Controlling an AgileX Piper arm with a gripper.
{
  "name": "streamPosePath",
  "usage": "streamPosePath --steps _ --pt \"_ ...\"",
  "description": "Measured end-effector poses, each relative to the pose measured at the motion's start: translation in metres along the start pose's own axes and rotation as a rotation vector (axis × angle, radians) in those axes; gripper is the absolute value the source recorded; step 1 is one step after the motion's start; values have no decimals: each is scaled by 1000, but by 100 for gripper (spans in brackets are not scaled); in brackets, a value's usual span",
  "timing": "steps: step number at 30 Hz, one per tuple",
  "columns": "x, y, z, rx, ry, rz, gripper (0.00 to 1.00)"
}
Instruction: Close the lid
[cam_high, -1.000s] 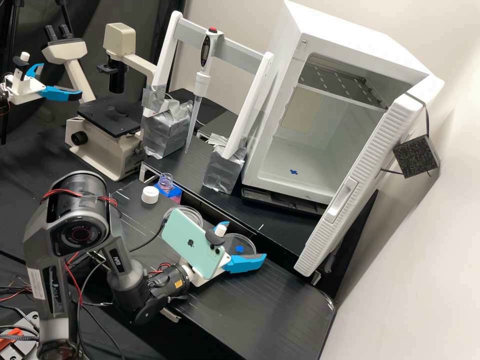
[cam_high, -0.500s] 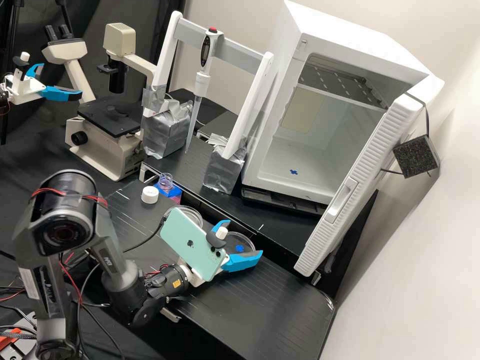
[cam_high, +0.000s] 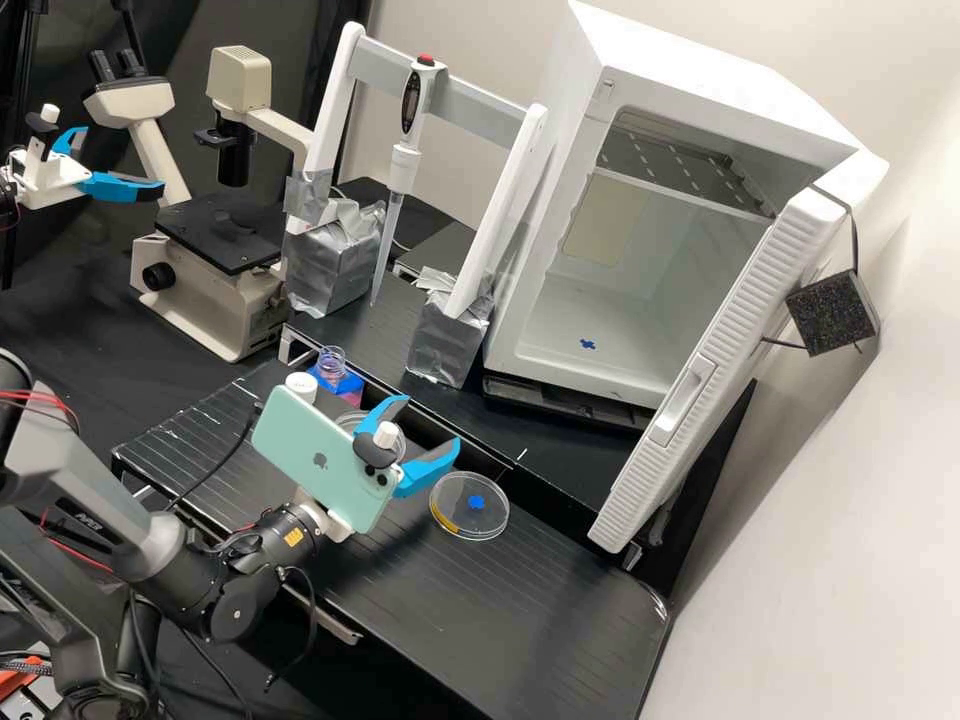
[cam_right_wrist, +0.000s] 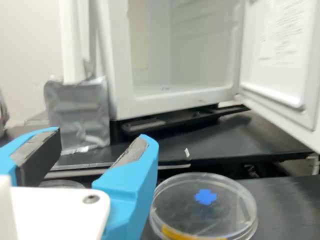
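Note:
In the high view my gripper (cam_high: 431, 421) is open, its blue fingers apart with nothing seen between them, left of and above a round clear dish (cam_high: 468, 506). That dish lies flat on the black bench, with a blue mark on its top and yellow on its side. The wrist view shows my open gripper (cam_right_wrist: 100, 138) and the marked dish (cam_right_wrist: 203, 206) apart from it; its covered or uncovered state is hard to tell. A second clear dish (cam_right_wrist: 61, 184) is partly hidden behind the fingers.
Near the second dish are a white cap (cam_high: 301, 387) and a small clear bottle (cam_high: 332, 362) in a blue holder. Foil-wrapped stand feet (cam_high: 447, 345) and a white incubator (cam_high: 590, 372) with its door (cam_high: 690, 400) swung open stand on the raised shelf.
My gripper has drawn back to the left and up from beside the marked dish, uncovering it, and now stands in front of the second dish. The marked dish has stayed put.

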Motion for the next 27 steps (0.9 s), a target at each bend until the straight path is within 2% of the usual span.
streamPosePath --steps 4,8,12,18,22,27 --pt "1 -2 2 -38 -8 -5 100" --pt "0 -1 4 -41 -26 25 100" --pt "-5 5 4 -62 -45 74 100" --pt "-11 15 10 -48 -96 139 100" --pt "-10 15 16 -37 -122 141 100" --pt "-8 14 25 -52 -164 130 100"
